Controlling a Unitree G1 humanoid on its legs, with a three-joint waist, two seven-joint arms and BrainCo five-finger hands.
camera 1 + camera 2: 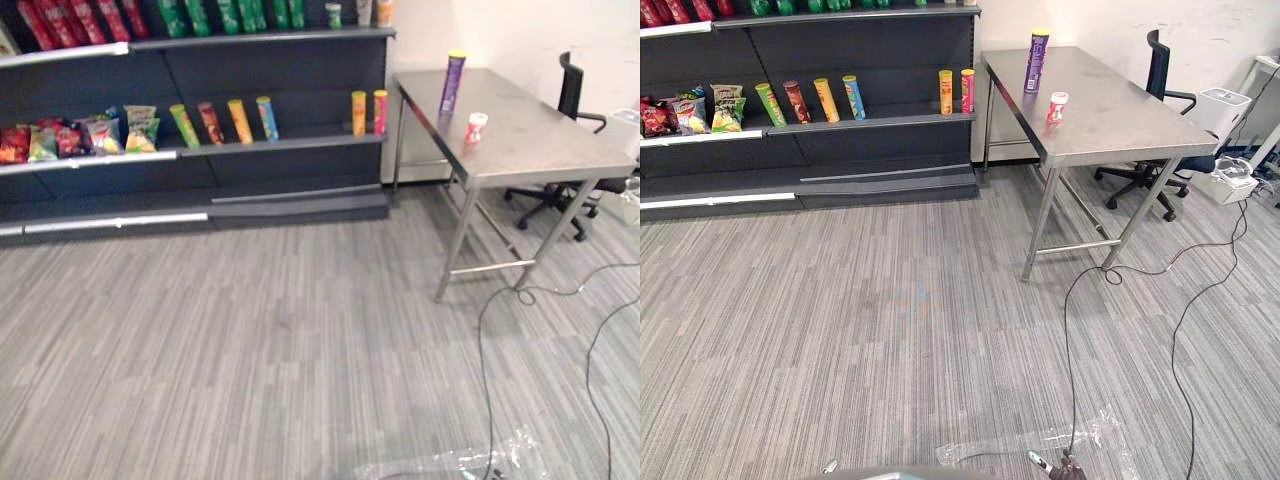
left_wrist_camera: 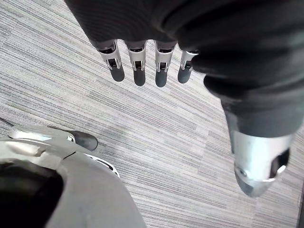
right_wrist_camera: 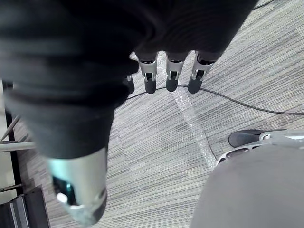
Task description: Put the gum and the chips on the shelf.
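Observation:
A tall purple chips can [image 1: 453,82] stands upright at the far end of the steel table [image 1: 540,140]. A small red-and-white gum tub [image 1: 476,127] sits a little nearer on the same table, close to its left edge. The dark shelf [image 1: 250,145] runs along the wall to the left of the table. My left hand [image 2: 137,71] hangs above the grey carpet with straight fingers and holds nothing. My right hand [image 3: 172,76] hangs over the carpet too, fingers straight and empty. Both hands are far from the table.
Several chip cans [image 1: 225,122] and snack bags [image 1: 80,137] fill the shelf's middle board, with a gap between the cans. A black office chair [image 1: 1160,80] stands behind the table, a white box [image 1: 1222,106] beyond it. Clear plastic film [image 1: 1070,442] lies on the carpet near me.

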